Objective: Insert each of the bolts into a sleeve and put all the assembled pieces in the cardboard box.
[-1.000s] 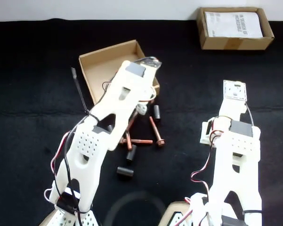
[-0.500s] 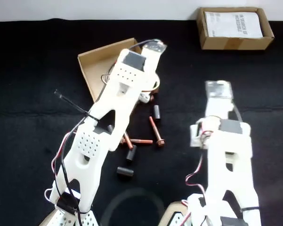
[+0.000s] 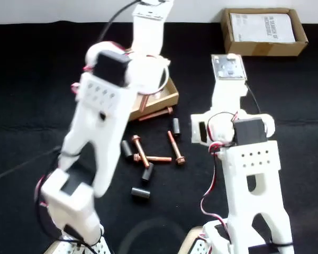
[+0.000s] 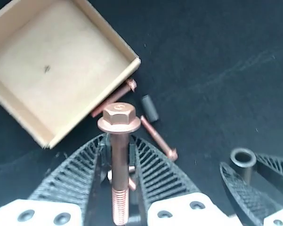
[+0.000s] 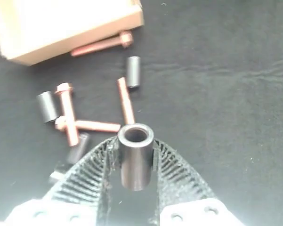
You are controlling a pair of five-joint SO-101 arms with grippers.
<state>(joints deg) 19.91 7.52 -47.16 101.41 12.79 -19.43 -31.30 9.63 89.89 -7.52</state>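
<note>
Left wrist view: copper bolt (image 4: 116, 115) gripped; right wrist view: black sleeve (image 5: 134, 162) gripped.
Left gripper (image 4: 117, 141) fingers (image 4: 84, 165) are clamped on the copper bolt, its head past the tips; right gripper (image 5: 134, 150) fingers are clamped on the black sleeve. Loose bolts (image 5: 68, 115) and loose sleeves (image 5: 133, 71) lie on the bench (image 5: 226, 94) beside the cardboard box (image 4: 52, 61).

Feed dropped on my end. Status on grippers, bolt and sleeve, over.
Left gripper shut on a bolt, head outward. Right gripper shut on a sleeve. Cardboard box looks empty. Loose bolts and loose sleeves on the table beside it.
</note>
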